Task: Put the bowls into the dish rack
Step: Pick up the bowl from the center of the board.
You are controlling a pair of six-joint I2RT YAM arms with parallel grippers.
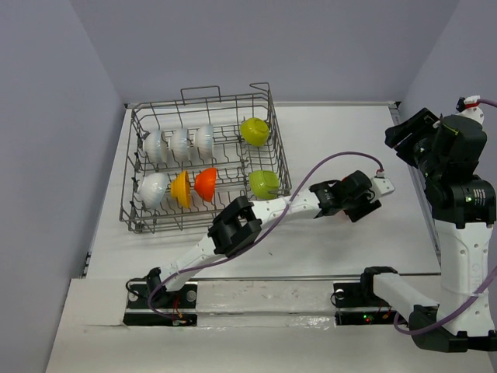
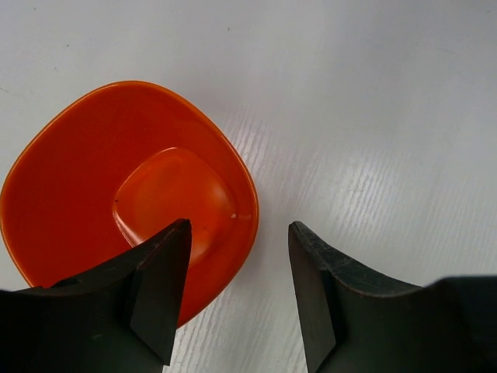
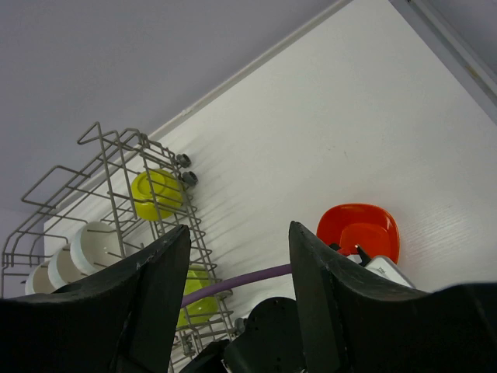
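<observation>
Left gripper was spread wide, holding nothing, hanging right over the last loose bowl. That red-orange bowl sat upright on the table, right of the dish rack. One finger was over the bowl's inside and the other over bare table, with the rim's corner between them, so a straight drop and pinch on the wall looked likely. The bowl was squarish with no real long axis. There was bare table all round it, and the table edge was well apart. The rack already held eight bowls on edge, and the carry back looked unobstructed. Right gripper was also spread and empty, parked high and well apart, so the left arm was nearer.
</observation>
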